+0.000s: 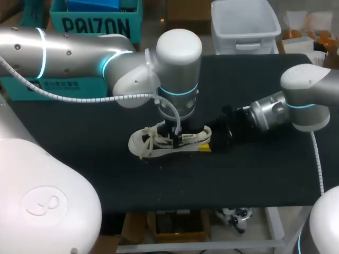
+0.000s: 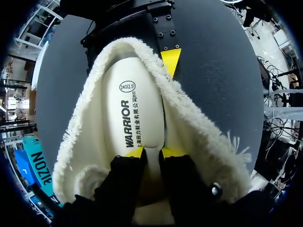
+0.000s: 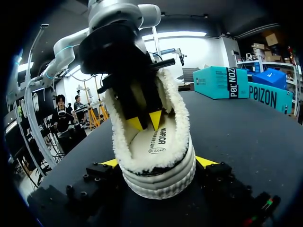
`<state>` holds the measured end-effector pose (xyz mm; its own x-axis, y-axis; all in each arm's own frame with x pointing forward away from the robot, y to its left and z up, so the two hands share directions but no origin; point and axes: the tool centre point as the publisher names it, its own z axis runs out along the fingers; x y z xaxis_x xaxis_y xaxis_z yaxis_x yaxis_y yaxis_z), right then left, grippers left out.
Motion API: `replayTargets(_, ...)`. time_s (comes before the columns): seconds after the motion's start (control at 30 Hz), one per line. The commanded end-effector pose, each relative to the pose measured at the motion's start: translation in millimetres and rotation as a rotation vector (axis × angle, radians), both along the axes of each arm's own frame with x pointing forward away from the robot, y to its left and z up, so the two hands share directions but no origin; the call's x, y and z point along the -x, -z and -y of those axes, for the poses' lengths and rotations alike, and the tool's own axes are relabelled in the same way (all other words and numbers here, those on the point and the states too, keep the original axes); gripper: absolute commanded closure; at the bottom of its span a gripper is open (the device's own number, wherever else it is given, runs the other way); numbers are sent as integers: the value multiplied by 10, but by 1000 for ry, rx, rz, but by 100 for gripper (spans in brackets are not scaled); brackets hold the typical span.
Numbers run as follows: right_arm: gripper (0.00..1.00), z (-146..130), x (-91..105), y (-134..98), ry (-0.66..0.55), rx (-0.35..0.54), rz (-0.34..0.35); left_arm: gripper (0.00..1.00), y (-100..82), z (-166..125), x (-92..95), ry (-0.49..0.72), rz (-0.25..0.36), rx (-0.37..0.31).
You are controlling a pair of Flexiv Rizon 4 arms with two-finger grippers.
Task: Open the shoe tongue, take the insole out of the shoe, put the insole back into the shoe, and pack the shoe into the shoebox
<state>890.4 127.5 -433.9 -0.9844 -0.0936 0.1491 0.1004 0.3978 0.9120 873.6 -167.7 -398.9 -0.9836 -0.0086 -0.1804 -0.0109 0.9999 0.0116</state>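
A cream shoe (image 1: 159, 142) with a fleecy collar and white laces lies on the black table (image 1: 254, 174), heel toward my right arm. Its printed insole (image 2: 128, 113) lies flat inside. My left gripper (image 1: 176, 136) points down into the shoe. In the left wrist view this gripper (image 2: 152, 153) is open by a narrow gap, with both yellow tips resting on the insole. From the right wrist, the left gripper (image 3: 145, 122) shows just above the insole's print. My right gripper (image 3: 158, 163) is shut on the shoe's heel (image 3: 161, 177), one yellow fingertip (image 3: 206, 161) against each side.
Teal boxes (image 1: 95, 24) stand at the back left, one (image 1: 53, 87) partly hidden behind my left arm. A clear plastic bin (image 1: 244, 24) stands at the back. Bare black tabletop lies in front of the shoe and to its right.
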Motion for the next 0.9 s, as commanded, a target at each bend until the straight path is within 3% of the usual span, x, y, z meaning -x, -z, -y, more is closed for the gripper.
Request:
replayTargets(0.03,100,-20,3,107,-4,-3,-3,81,709,17,-254,1,30,10)
replayTargets(0.9,100,-20,3,107,-4,-3,-3,75,694,171,-660,26,129,21)
